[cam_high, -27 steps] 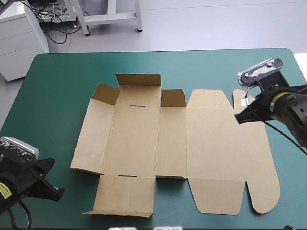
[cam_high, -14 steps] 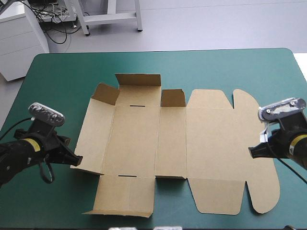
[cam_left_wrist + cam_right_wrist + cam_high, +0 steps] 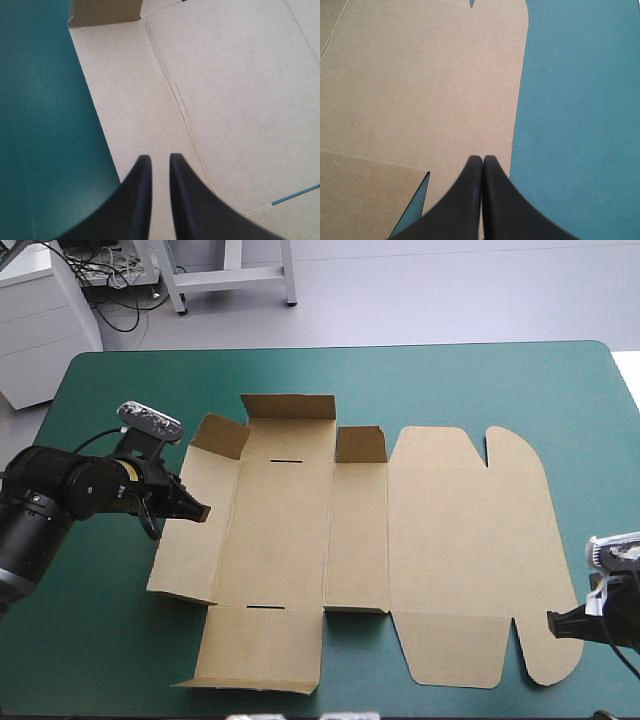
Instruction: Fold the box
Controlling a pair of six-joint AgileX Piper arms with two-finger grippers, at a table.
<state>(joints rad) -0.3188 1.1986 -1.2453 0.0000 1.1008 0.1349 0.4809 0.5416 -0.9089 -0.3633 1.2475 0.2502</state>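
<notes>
- The box [image 3: 440, 540] lies as a flat cut sheet of brown board in the middle of the teal-green table [image 3: 450, 380], its long side running left to right.
- Along its far edge a wide flap [image 3: 288, 406] stands up, with a small flap [image 3: 222, 435] raised to its left and another small flap [image 3: 360, 444] raised to its right.
- Two thin dark slots [image 3: 287, 459] cut the main panel, one near its far crease and one near its near crease.
- The board's face is plain brown in all three views.
- The left gripper [image 3: 197, 511] reaches in over the box's left side panel, about halfway along it.
- In the left wrist view this gripper [image 3: 159, 159] has its black fingers drawn almost together, with only a thin slit between them. They grip nothing, and the board lies beneath them, just inside its edge.
- A yellow label [image 3: 123, 469] rings the left arm's wrist. Its print is too small to read.
- The right gripper [image 3: 553, 623] sits at the box's near right corner, its tip at the edge of the rounded ear.
- In the right wrist view this gripper [image 3: 482, 159] has its fingers clenched into one point, holding nothing, over the board's right edge where it meets the cover.
</notes>
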